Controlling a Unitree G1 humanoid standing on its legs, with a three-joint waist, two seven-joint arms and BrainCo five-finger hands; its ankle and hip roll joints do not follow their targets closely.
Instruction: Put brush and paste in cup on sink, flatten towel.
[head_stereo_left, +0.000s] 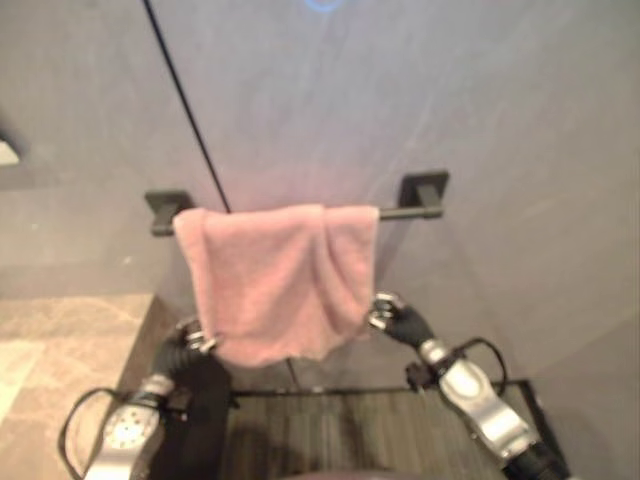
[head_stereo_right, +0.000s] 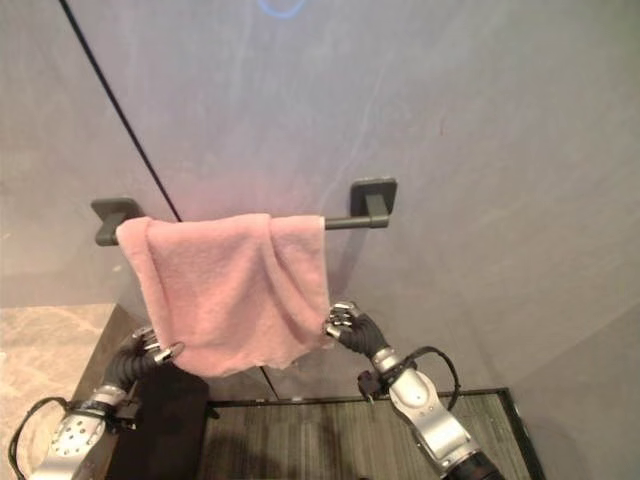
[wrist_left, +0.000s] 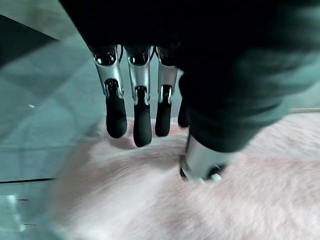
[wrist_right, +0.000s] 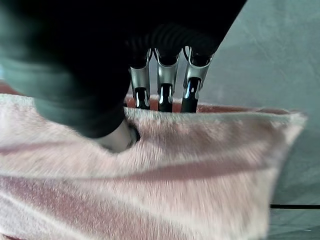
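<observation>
A pink towel (head_stereo_left: 275, 280) hangs bunched over the left part of a dark towel bar (head_stereo_left: 410, 212) on the grey wall. My left hand (head_stereo_left: 190, 345) is at the towel's lower left corner. In the left wrist view its fingers (wrist_left: 142, 125) are opening, with their tips in plain view, letting go of the cloth. My right hand (head_stereo_left: 395, 318) holds the towel's lower right edge. In the right wrist view its fingers (wrist_right: 165, 95) go behind the towel (wrist_right: 175, 175) and the thumb sits on the near face.
The bar's square mounts (head_stereo_left: 425, 188) stick out from the wall at both ends. A thin black seam (head_stereo_left: 185, 110) runs slanting down the wall behind the towel. A beige stone counter (head_stereo_left: 60, 340) lies at lower left, and a dark slatted floor (head_stereo_left: 330, 430) lies below the towel.
</observation>
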